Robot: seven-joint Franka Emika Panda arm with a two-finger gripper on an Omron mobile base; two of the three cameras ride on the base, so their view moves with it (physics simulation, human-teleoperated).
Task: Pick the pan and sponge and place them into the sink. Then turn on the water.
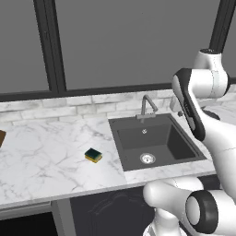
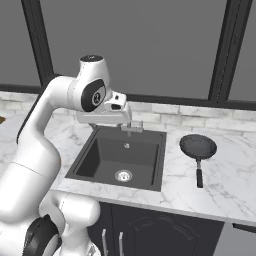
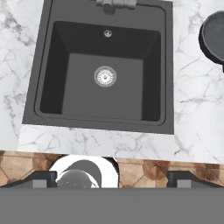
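The dark grey sink [image 1: 120, 146] is set into the marble counter, and its basin holds nothing but a silver drain [image 3: 105, 76]. The green and yellow sponge [image 1: 93, 155] lies on the counter left of the sink. To the right of the sink [image 2: 162, 167] rests the dark round pan [image 2: 198, 146], its handle pointing toward the counter's front edge. Its rim also shows at the right edge of the hand view as pan [image 3: 213, 37]. My gripper [image 3: 113, 179] hangs high above the sink's [image 3: 47, 78] front edge, open wide and holding nothing. The water is out of view at the grey faucet [image 1: 147, 106].
A brown object [image 1: 1, 137] sits at the far left of the counter. A pale brick backsplash and dark window frames stand behind the sink. Dark cabinet doors [image 2: 150, 230] lie below the counter's front edge. My arm [image 2: 45, 130] rises left of the basin.
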